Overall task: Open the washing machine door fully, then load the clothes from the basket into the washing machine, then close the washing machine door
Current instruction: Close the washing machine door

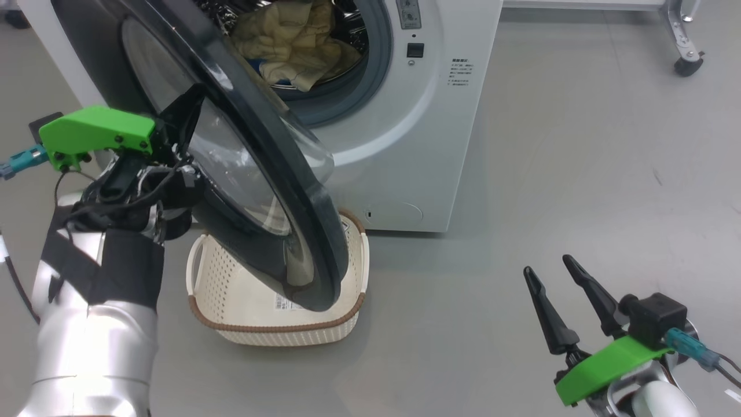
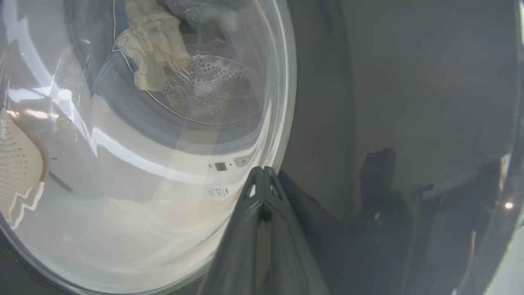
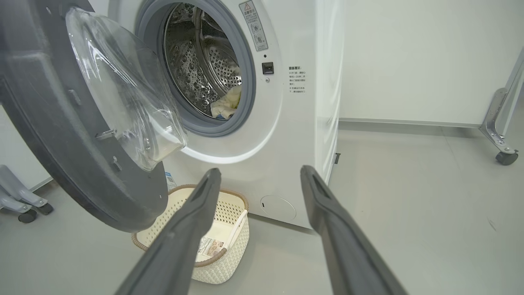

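In the head view, the washing machine door (image 1: 231,168) stands part-way open, swung out across the middle of the picture from 11 o'clock down toward 6 o'clock. Its clear porthole, at 10 o'clock, bulges toward the washing machine (image 1: 405,145). The pale yellow clothes (image 1: 295,40) lie heaped in the drum at 12 o'clock. The basket (image 1: 260,327) sits on the grey floor (image 1: 550,145) at 6 o'clock, just below the door's lower edge, with a label sticker (image 1: 283,302) inside. At 9 o'clock the left gripper (image 1: 194,101) has its two dark fingers pressed together, lying against the door's outer face. At 4 o'clock the right gripper (image 1: 547,263) hangs over bare floor, well apart from the machine, with its fingers spread. In the left wrist view, the joined fingertips (image 2: 264,174) rise from 6 o'clock to where the glass meets the glossy black ring. Through the glass the clothes show at 11 o'clock, the steel drum (image 2: 213,90) just beside them, and the basket at 9 o'clock. In the right wrist view, the spread fingers (image 3: 196,213) frame the machine's front. The door's inner side fills 9 to 10 o'clock, and a corner of the clothes peeks from the drum near the centre. The basket stands at 6 o'clock against the machine's foot, and a wheeled frame (image 3: 501,139) is at 3 o'clock.
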You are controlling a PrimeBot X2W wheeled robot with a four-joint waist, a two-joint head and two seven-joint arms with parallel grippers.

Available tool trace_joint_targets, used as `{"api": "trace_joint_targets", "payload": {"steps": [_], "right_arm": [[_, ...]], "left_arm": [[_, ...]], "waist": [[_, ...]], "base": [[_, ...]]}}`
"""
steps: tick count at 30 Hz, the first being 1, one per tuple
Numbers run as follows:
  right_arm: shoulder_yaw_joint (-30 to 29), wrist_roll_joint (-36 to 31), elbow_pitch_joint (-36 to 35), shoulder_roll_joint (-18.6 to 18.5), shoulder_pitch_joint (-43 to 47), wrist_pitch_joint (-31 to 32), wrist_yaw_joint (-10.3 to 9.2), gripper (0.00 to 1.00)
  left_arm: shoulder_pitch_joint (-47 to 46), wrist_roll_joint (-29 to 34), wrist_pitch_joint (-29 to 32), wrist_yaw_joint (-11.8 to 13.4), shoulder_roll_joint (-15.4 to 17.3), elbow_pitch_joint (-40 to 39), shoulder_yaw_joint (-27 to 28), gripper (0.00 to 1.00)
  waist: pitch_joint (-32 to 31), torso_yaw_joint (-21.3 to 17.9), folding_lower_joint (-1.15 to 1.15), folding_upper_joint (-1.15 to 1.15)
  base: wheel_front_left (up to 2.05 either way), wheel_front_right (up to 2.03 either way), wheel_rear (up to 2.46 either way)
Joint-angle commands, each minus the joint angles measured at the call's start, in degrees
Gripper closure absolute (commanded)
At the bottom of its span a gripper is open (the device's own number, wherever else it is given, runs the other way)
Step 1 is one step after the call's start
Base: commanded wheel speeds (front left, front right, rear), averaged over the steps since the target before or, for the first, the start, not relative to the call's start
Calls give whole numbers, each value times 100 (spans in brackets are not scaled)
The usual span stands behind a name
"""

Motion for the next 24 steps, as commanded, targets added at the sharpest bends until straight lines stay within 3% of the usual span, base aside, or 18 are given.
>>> {"api": "trace_joint_targets", "payload": {"steps": [1,15,20,24], "right_arm": [[114,38,-150,-127,-90,-38,-15,0],[129,55,-144,-182,-22,-38,-15,0],[87,37,-162,-153,20,-38,-15,0],[49,30,-166,-136,50,-38,-15,0]], "left_arm": [[-466,-102,-76,-155,113,-178,16,100],[-846,-351,-680,-688,114,764,-270,100],[-904,-78,-892,-763,222,961,-402,100],[-866,529,-1140,-791,406,1150,-828,100]], "waist": [[-34,-38,0,0],[-100,-239,0,0],[-90,-225,0,0],[-101,-178,0,0]], "base": [[0,0,0],[0,0,0],[0,0,0],[0,0,0]]}}
